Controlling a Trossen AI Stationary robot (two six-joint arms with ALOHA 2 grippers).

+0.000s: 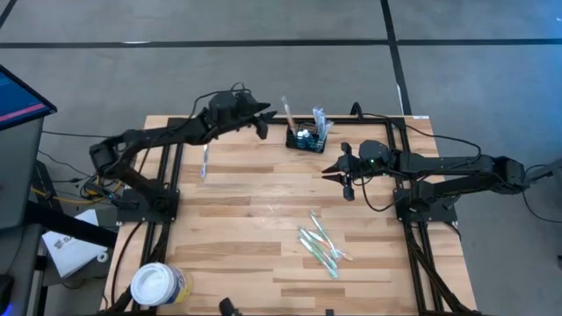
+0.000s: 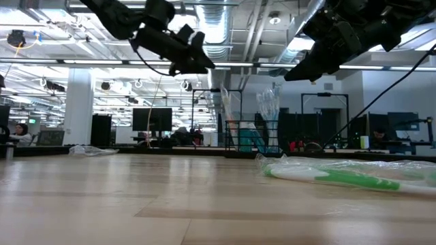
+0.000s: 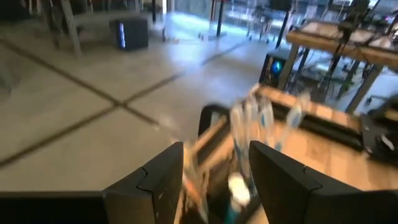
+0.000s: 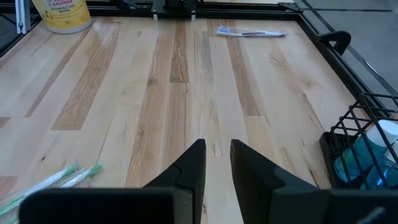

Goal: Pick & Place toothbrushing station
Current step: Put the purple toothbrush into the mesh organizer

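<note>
The toothbrushing station (image 1: 307, 139) is a small black wire caddy standing on its base at the table's far middle. Wrapped toothbrushes (image 1: 318, 118) stick up out of it, and one (image 1: 284, 111) leans out toward the left. My left gripper (image 1: 262, 123) hangs open in the air just left of the station and above it; in the left wrist view (image 3: 214, 152) the station (image 3: 227, 186) shows blurred beyond the fingers. My right gripper (image 1: 338, 175) hovers right of and nearer than the station (image 4: 360, 149), its fingers (image 4: 217, 155) slightly apart with nothing between them.
One wrapped toothbrush (image 1: 205, 162) lies flat on the table's left part. A heap of green-and-white wrapped toothbrushes (image 1: 320, 244) lies near the front right. A round white tub (image 1: 158, 283) stands at the near left corner. Bare wood lies between them.
</note>
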